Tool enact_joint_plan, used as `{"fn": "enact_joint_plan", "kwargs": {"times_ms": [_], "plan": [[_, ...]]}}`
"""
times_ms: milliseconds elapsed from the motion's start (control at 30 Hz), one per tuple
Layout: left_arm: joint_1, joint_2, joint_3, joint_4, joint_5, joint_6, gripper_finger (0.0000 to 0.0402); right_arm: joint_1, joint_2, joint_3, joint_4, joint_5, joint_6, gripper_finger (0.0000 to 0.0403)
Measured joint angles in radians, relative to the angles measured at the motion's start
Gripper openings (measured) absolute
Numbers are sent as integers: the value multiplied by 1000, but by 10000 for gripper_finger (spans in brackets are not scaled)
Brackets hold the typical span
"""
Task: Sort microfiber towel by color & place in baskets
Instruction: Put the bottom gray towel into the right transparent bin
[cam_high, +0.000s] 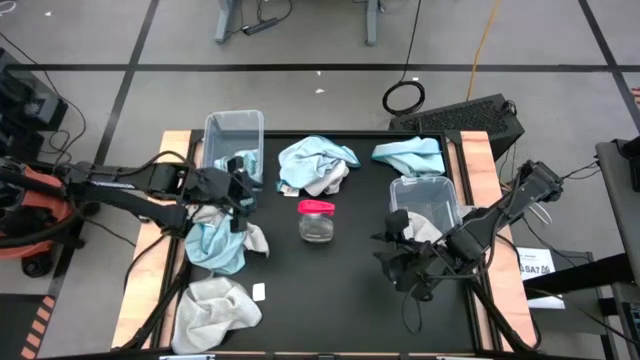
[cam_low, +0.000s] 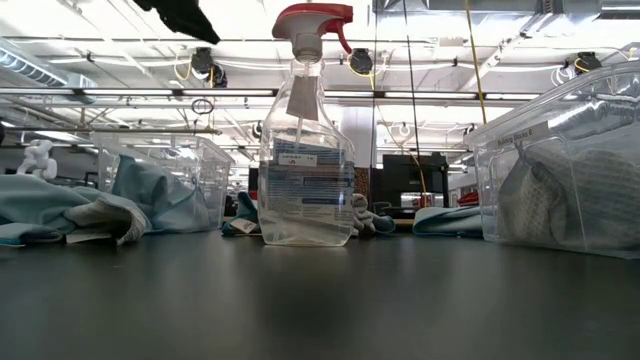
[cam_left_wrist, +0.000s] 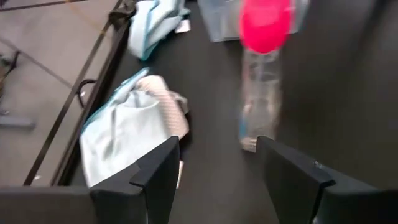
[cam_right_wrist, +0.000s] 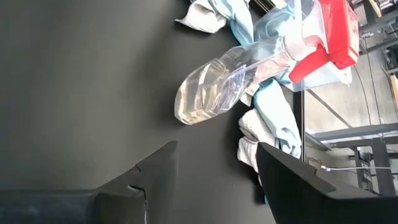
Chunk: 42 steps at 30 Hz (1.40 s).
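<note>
Both grippers are open and hold nothing. My left gripper (cam_high: 237, 190) (cam_left_wrist: 217, 149) hovers beside the left clear basket (cam_high: 233, 135), over the far end of a light blue towel (cam_high: 213, 245) (cam_left_wrist: 118, 134) that lies crumpled on the table with a whitish towel at its edge. My right gripper (cam_high: 390, 258) (cam_right_wrist: 216, 149) hangs over bare table just near of the right clear basket (cam_high: 425, 200) (cam_low: 570, 170), which holds a grey towel (cam_low: 590, 205). A grey towel (cam_high: 215, 310) lies near-left. A blue-and-grey pile (cam_high: 318, 165) and a blue towel (cam_high: 410, 155) lie at the far side.
A clear spray bottle with a pink-red trigger top (cam_high: 316, 220) (cam_low: 305, 150) (cam_right_wrist: 236, 81) stands at the table's middle, between the two grippers. A small white tag (cam_high: 259, 292) lies near the grey towel. Wooden side rails (cam_high: 165, 260) border the black tabletop.
</note>
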<state>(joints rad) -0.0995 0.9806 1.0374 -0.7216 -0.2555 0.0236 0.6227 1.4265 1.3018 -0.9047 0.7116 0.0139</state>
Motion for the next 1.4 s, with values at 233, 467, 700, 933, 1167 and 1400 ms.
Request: {"fn": "enact_joint_plan", "kwargs": {"times_ms": [233,467,700,933,1167,1400], "plan": [[-99,0,0,4,20,-60,219,-33,0,0,0,-4,-5,208],[-197,1,0,2,22,-121,219,-51,0,0,1,-6,-15,208],[-267,1,0,2,22,-176,219,-60,0,0,2,-7,-13,208],[-318,49,0,5,20,-202,219,-59,0,0,2,-10,-12,208],[-374,139,0,5,21,-268,219,-59,0,0,2,-10,-22,208],[-466,231,0,7,24,-361,219,-59,0,0,2,-10,-37,208]]}}
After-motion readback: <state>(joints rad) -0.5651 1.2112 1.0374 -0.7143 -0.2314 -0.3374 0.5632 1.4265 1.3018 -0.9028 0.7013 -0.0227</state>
